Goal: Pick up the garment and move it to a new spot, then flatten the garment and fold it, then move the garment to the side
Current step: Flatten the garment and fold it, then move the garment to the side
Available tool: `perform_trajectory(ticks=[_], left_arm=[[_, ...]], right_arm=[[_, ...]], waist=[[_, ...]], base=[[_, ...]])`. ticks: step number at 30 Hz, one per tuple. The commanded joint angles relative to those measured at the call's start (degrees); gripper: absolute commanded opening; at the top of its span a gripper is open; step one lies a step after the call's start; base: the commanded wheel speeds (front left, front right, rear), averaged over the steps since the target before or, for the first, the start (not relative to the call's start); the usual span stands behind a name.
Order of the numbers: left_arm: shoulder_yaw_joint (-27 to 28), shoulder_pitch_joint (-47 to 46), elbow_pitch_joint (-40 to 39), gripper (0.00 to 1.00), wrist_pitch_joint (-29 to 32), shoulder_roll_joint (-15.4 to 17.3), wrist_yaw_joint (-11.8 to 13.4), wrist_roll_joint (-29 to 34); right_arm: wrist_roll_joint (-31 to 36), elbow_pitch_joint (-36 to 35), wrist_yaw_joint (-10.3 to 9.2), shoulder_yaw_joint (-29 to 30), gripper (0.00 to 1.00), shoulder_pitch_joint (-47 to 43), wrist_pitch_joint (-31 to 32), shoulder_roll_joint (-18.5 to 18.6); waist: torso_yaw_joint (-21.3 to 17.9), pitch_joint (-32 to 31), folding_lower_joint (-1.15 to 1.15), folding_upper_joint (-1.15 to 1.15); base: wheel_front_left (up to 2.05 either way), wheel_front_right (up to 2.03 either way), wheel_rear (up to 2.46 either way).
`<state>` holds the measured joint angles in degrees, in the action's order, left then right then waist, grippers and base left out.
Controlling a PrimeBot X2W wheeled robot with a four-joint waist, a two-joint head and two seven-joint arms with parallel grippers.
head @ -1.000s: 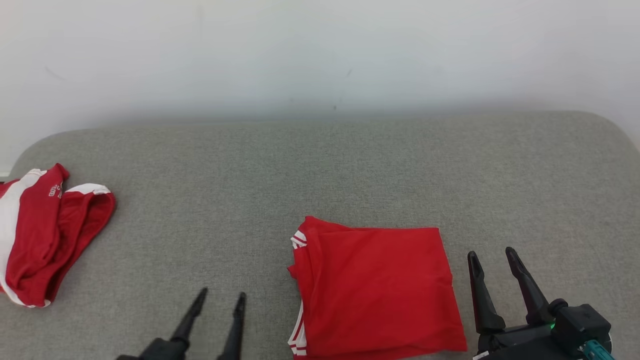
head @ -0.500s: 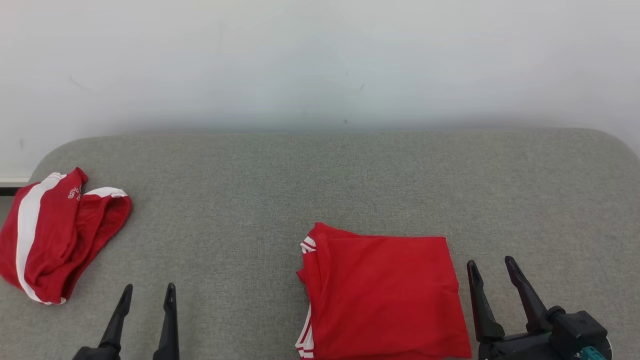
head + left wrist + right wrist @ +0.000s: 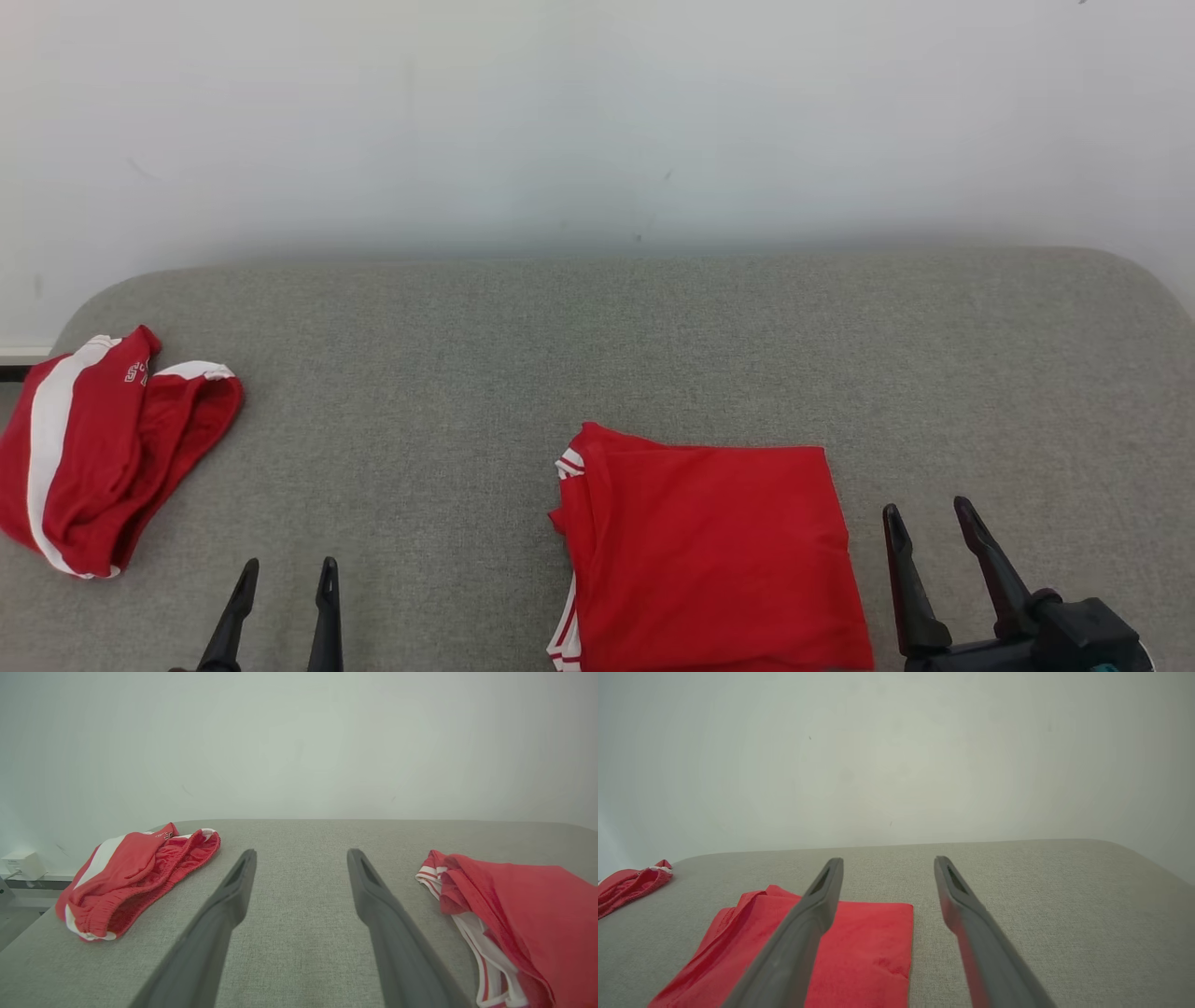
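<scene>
A red garment (image 3: 709, 560) with white-striped trim lies folded into a flat rectangle near the front of the grey table. In the left wrist view the garment (image 3: 523, 914) lies to the right. In the right wrist view the garment (image 3: 864, 947) lies below and left of the fingers. My left gripper (image 3: 288, 566) is open over bare table, well left of the garment, and holds nothing. Its fingers (image 3: 302, 854) stand wide apart. My right gripper (image 3: 927, 509) is open and empty, just off the garment's right edge, its fingers (image 3: 888, 860) spread.
A crumpled pair of red shorts (image 3: 103, 448) with white stripes lies at the table's left end, seen also as shorts (image 3: 135, 872) and shorts (image 3: 626, 884) from the wrists. The grey padded table (image 3: 597, 355) has rounded far corners and meets a white wall. A small white box (image 3: 23, 863) sits beyond its left edge.
The head camera has tilted up a little, shifting the whole picture down. My left gripper has drawn back and leftward, away from the folded garment. The right gripper has hardly moved.
</scene>
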<state>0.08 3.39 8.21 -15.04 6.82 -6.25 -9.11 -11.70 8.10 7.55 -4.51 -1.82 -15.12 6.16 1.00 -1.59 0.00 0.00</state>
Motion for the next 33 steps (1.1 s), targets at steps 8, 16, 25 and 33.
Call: perform_trajectory(ticks=[8,16,25,33], left_arm=[[0.06,1.33,-0.88,1.00,-0.20,0.07,-0.49,-1.14],[0.05,1.70,-1.57,1.00,0.14,0.97,0.07,-1.55],[0.05,2.57,-2.34,1.00,0.31,1.21,0.92,-2.02],[-0.40,2.56,-2.62,1.00,0.45,1.27,1.43,-2.28]], right_arm=[[0.47,0.00,-0.14,1.27,1.00,-1.57,-0.02,-0.31],[0.75,0.10,-0.14,1.74,1.00,-1.80,-0.02,-0.78],[0.73,0.63,-0.14,1.75,1.00,-1.65,-0.02,-0.90],[0.65,0.89,-0.14,1.61,1.00,-1.54,-0.02,-0.78]], waist=[[-0.42,-0.08,0.00,0.00],[-0.30,-0.16,0.00,0.00],[-0.58,-0.17,0.00,0.00],[-0.67,0.08,0.00,0.00]], base=[[0.00,0.00,0.00],[0.00,0.00,0.00],[0.00,0.00,0.00],[0.00,0.00,0.00]])
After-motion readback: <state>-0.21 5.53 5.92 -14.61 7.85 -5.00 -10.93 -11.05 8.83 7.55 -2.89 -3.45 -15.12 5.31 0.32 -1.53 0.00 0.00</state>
